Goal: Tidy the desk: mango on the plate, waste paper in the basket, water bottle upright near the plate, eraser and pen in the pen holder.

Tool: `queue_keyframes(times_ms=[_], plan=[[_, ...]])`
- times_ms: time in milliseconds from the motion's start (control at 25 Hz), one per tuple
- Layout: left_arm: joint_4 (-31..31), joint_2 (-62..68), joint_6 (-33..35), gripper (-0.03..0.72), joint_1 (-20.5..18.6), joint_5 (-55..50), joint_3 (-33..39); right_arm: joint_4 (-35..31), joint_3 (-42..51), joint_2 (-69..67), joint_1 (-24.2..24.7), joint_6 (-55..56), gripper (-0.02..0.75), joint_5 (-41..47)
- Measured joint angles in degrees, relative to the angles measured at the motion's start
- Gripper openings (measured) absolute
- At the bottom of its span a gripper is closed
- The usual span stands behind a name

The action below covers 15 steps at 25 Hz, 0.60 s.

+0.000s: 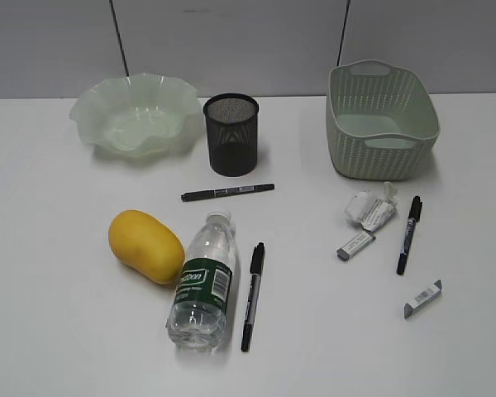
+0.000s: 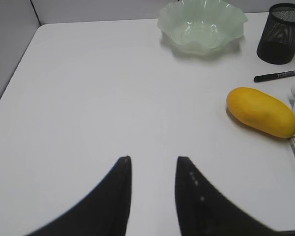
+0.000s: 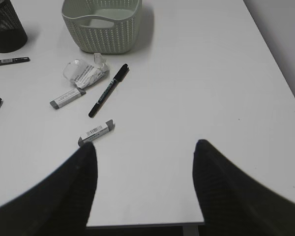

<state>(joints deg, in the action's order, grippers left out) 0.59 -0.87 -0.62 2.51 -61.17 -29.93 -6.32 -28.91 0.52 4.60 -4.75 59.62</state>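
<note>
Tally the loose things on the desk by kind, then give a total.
Pens: 3
Erasers: 2
Mango: 1
Water bottle: 1
Waste paper: 1
Plate: 1
Pen holder: 1
Basket: 1
Total: 11

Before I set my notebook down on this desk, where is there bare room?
The near-left corner, left of the mango, is bare. So is the far right edge, right of the basket. It is crowded between the water bottle and the waste paper, with pens and erasers scattered about.
</note>
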Motion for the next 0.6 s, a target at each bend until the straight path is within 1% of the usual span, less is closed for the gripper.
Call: queue_keyframes(times_ms=[600], plan=[[0.03, 0.0, 0.0, 0.239, 0.0, 0.0, 0.0, 0.0, 0.0, 0.0, 0.0, 0.0, 0.49, 0.0]])
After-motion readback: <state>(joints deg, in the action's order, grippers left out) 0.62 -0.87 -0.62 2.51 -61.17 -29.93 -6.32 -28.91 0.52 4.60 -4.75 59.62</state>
